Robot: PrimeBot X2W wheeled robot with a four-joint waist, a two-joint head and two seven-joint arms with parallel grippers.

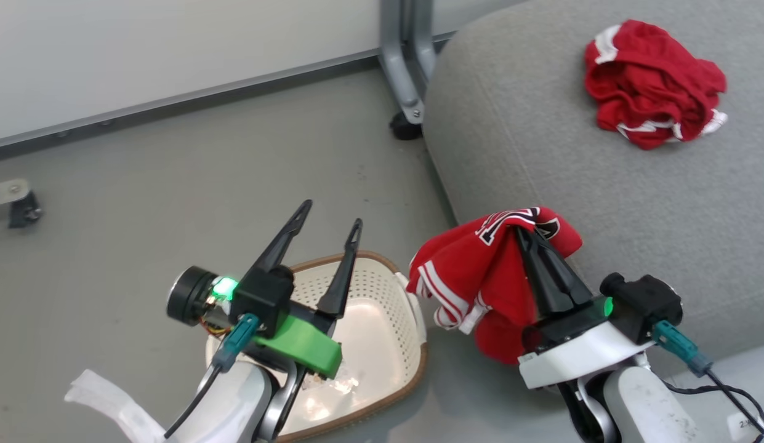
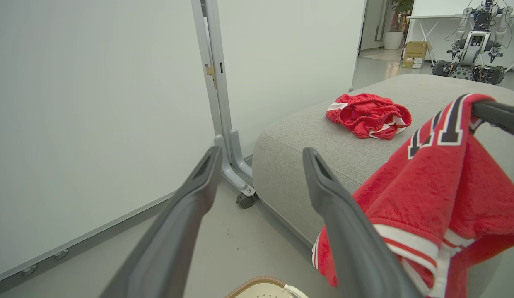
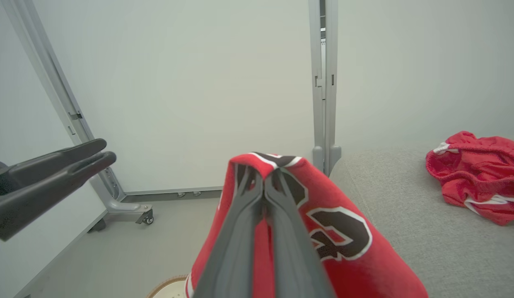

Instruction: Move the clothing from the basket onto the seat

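My right gripper (image 1: 524, 229) is shut on the red jersey (image 1: 474, 277), whose dark white-edged numerals (image 3: 343, 231) show beside the closed fingers (image 3: 257, 207). The jersey hangs over the near left edge of the grey seat (image 1: 572, 178), partly above the floor. A second red garment (image 1: 652, 83) lies crumpled on the seat's far part, also seen as a red heap (image 2: 368, 115) from the left wrist. My left gripper (image 1: 329, 221) is open and holds nothing above the cream basket (image 1: 388, 332), whose inside looks bare.
A grey wheeled panel stand (image 1: 406, 67) rises just beyond the seat's left corner, with a white panel (image 1: 141, 55) behind. Grey floor (image 1: 172, 197) lies left of the basket. Another robot (image 2: 472, 37) and a box stand far back.
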